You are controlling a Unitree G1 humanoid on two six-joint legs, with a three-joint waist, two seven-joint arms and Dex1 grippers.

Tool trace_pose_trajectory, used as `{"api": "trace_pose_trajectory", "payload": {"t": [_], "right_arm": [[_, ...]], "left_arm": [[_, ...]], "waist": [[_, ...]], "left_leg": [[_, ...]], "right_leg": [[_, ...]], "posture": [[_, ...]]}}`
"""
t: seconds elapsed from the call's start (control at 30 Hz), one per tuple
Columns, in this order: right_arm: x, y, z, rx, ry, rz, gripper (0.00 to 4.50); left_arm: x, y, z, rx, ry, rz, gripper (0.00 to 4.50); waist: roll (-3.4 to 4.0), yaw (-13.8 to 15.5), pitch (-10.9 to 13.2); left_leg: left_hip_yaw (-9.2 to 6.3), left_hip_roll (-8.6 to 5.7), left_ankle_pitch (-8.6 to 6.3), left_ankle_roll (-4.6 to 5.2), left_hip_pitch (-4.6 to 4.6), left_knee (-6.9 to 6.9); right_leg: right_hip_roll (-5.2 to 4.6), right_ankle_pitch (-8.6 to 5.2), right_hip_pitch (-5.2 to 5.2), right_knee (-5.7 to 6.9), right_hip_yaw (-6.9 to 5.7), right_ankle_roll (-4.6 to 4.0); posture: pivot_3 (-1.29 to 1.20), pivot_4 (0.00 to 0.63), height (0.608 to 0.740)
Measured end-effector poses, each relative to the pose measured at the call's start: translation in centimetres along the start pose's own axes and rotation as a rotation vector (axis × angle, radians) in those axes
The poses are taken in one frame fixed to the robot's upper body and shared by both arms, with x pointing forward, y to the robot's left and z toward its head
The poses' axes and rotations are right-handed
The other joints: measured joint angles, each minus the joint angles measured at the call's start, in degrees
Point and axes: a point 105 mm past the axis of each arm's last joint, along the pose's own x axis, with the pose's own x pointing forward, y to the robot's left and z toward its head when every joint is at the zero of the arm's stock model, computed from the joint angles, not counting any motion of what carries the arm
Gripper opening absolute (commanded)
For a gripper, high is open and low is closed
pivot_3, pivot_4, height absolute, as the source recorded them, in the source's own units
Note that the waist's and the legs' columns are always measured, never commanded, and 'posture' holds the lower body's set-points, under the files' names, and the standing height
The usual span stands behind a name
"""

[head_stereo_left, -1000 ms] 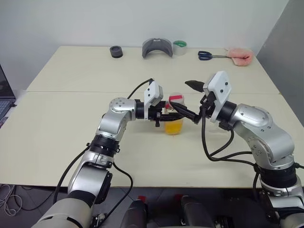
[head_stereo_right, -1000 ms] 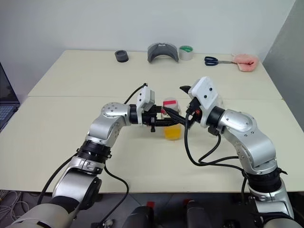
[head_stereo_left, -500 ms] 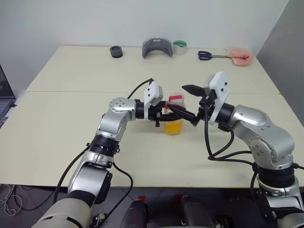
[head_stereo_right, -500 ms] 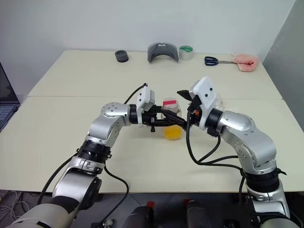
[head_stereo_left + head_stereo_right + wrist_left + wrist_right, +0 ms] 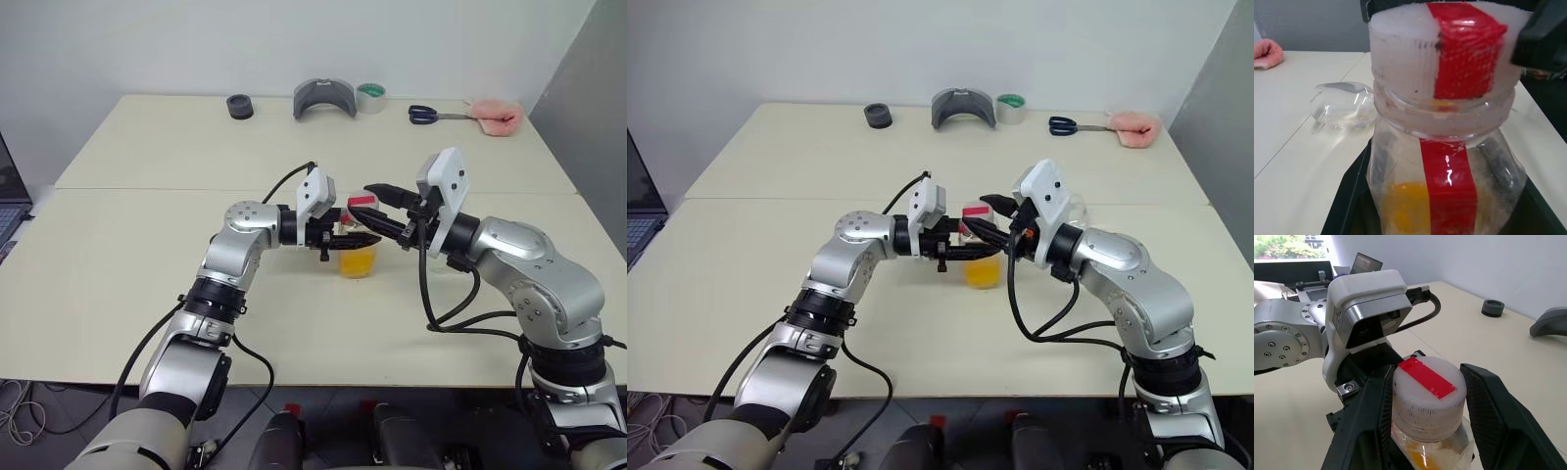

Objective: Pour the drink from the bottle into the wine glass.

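Bottle (image 5: 359, 247) upright, cap (image 5: 1429, 396) topmost, in left claw (image 5: 345, 238).

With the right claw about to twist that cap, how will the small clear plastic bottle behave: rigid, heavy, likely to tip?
The small clear plastic bottle probably flexes: its thin walls look dented. It seems light, since the orange drink fills just its lower part. Tipping looks unlikely while the left claw clamps its body; the ribbed white cap should give the right claw purchase.

No writing, brand, number or sign can be read anywhere. The red strip (image 5: 1449, 161) on the bottle (image 5: 1444, 186) and across its cap (image 5: 1427, 399) is plain, without letters.
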Motion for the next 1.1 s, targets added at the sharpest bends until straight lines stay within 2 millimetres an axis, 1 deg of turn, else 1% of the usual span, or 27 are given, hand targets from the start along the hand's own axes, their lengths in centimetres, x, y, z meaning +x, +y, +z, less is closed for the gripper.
{"api": "trace_pose_trajectory", "payload": {"t": [0.17, 0.27, 0.33, 0.4, 0.53, 0.63, 0.73, 0.83, 0.9, 0.93, 1.03, 1.1], "right_arm": [[0.1, 0.1, 0.4, -0.062, -0.035, -0.009, 1.79], [0.0, 0.1, 0.7, -0.002, -0.078, -0.018, 1.79], [-0.6, -0.6, 1.6, 0.052, -0.128, -0.058, 1.75], [-1.4, -1.2, 1.9, 0.094, -0.144, -0.087, 1.73], [-1.7, -1.2, 1.5, 0.151, -0.132, -0.091, 1.73], [-2.1, -1.3, 1.6, 0.075, -0.103, -0.107, 1.72], [-3.0, -2.4, 1.5, -0.015, -0.091, -0.192, 1.72], [-6.0, -5.3, -0.2, -0.041, -0.035, -0.386, 1.72], [-8.4, -7.0, -1.9, -0.033, 0.027, -0.517, 1.72], [-9.6, -7.6, -2.8, -0.027, 0.06, -0.57, 1.72], [-12.9, -8.7, -6.5, 0.033, 0.174, -0.721, 1.72], [-14.2, -8.9, -8.3, 0.086, 0.193, -0.796, 1.72]], "left_arm": [[-0.1, 0.1, 0.5, 0.016, -0.014, 0.01, 1.78], [-0.2, 0.2, 0.9, 0.028, -0.026, 0.015, 1.78], [-0.2, -0.1, 0.4, 0.014, -0.016, 0.008, 1.78], [-0.3, -0.2, -0.1, -0.001, -0.012, 0.009, 1.78], [-0.3, -0.3, -0.2, -0.003, -0.012, 0.009, 1.78], [-0.3, -0.3, -0.2, -0.003, -0.012, 0.009, 1.78], [-0.3, -0.3, -0.2, -0.003, -0.012, 0.01, 1.78], [-0.6, 0.0, -0.3, -0.002, -0.003, 0.03, 1.78], [-0.9, 0.2, -0.4, -0.002, 0.001, 0.047, 1.78], [-1.0, 0.3, -0.4, -0.002, 0.002, 0.051, 1.78], [-1.4, 0.7, -0.4, -0.006, 0.003, 0.084, 1.78], [-1.7, 0.9, -0.3, -0.008, 0.001, 0.103, 1.78]], "waist": [[0.0, -0.01, 0.0], [0.0, 0.01, 0.0], [0.01, 0.03, -0.01], [0.01, 0.03, -0.01], [0.01, -0.03, -0.01], [0.01, -0.02, -0.01], [0.01, 0.06, -0.01], [0.0, 0.37, -0.01], [0.0, 0.43, -0.01], [0.0, 0.44, -0.01], [0.0, 0.43, -0.01], [0.01, 0.08, -0.01]], "left_leg": [[0.0, 0.0, 0.0, 0.0, 0.0, 0.0], [-0.01, 0.01, 0.0, 0.0, 0.0, 0.0], [0.01, -0.01, 0.0, 0.0, 0.0, 0.01], [0.0, 0.0, 0.0, 0.0, -0.01, 0.01], [0.01, 0.01, 0.0, 0.0, 0.02, -0.01], [0.01, -0.01, 0.0, 0.0, 0.01, 0.0], [0.0, -0.02, 0.0, 0.01, -0.01, -0.01], [0.02, -0.05, 0.0, 0.0, -0.02, 0.0], [0.03, -0.04, 0.0, 0.0, -0.02, 0.0], [0.02, -0.05, 0.0, 0.0, -0.02, -0.02], [0.04, -0.03, 0.0, 0.0, 0.0, -0.02], [0.13, 0.0, 0.0, 0.0, 0.08, -0.03]], "right_leg": [[0.0, 0.0, 0.0, 0.0, 0.0, 0.0], [0.0, 0.0, 0.0, 0.0, 0.0, 0.0], [-0.03, 0.0, 0.0, 0.02, 0.03, 0.0], [-0.02, 0.0, 0.0, 0.01, 0.01, 0.0], [0.0, 0.0, 0.0, 0.02, 0.02, 0.0], [0.0, 0.0, 0.0, 0.01, 0.01, 0.0], [-0.01, 0.0, 0.0, 0.0, 0.0, 0.0], [-0.03, 0.0, 0.02, -0.02, 0.02, 0.0], [-0.03, 0.0, 0.02, -0.02, 0.03, 0.0], [-0.03, 0.0, 0.02, -0.03, 0.03, 0.0], [-0.02, 0.0, 0.03, 0.01, 0.05, 0.0], [0.01, 0.0, 0.03, 0.04, 0.13, 0.0]], "posture": [[0.0, 0.15, 0.74], [0.0, 0.15, 0.74], [0.0, 0.15, 0.74], [0.0, 0.15, 0.74], [0.0, 0.15, 0.74], [0.0, 0.15, 0.74], [0.0, 0.15, 0.74], [0.0, 0.15, 0.74], [0.0, 0.15, 0.74], [0.0, 0.15, 0.74], [0.0, 0.15, 0.74], [0.0, 0.15, 0.74]]}}
